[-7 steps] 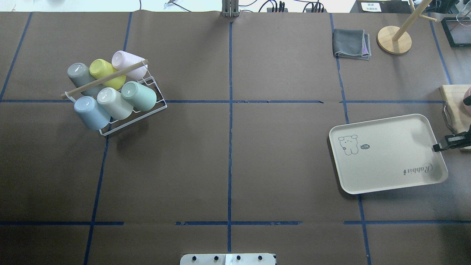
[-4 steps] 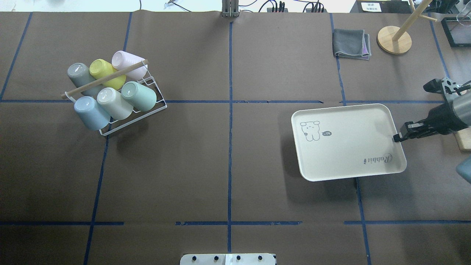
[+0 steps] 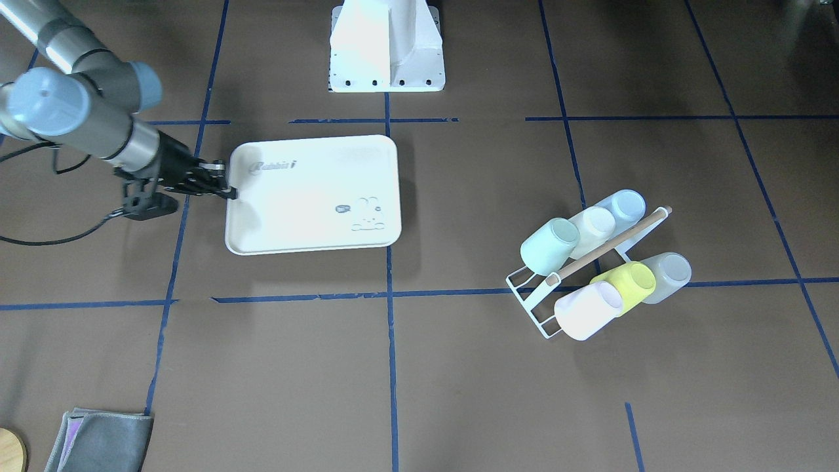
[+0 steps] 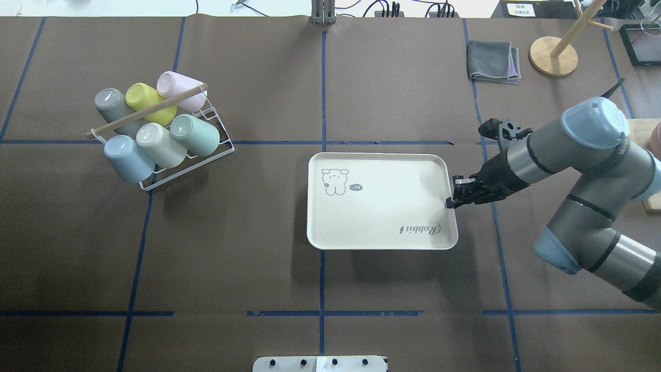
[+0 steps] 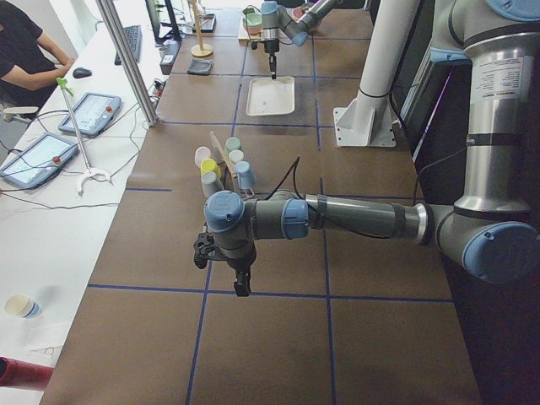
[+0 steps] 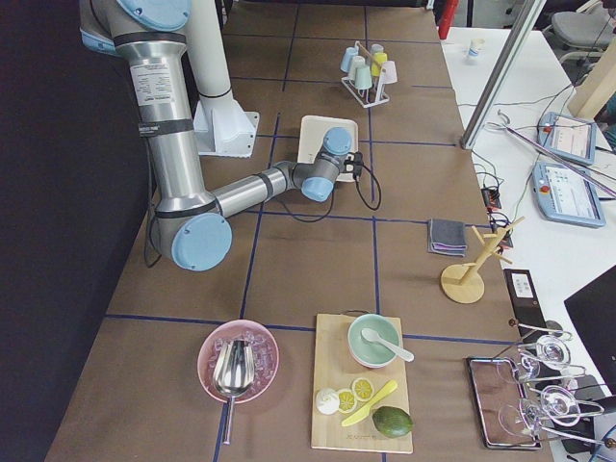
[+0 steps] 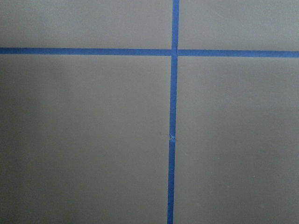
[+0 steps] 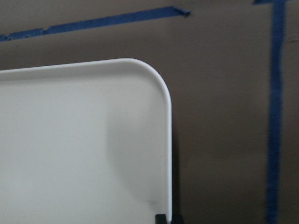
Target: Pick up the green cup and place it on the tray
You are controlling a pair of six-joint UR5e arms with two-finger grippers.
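The green cup, pale mint, lies tilted in a white wire rack with several other cups at the table's left; it also shows in the front view. The cream tray with the "Rabbit" script sits near the table's middle and casts a wide shadow. My right gripper is shut on the tray's right rim; the right wrist view shows the tray corner with my fingertips at its edge. My left gripper shows only in the left side view, over bare table, and I cannot tell whether it is open or closed.
The rack has a wooden handle bar across the cups. A folded grey towel and a wooden stand sit at the far right. A cutting board with a bowl and a pink bowl lie beyond my right arm.
My right gripper has carried the tray from the table's right edge leftward to near the middle. The tray turned square to the table. The cups and rack have not moved.
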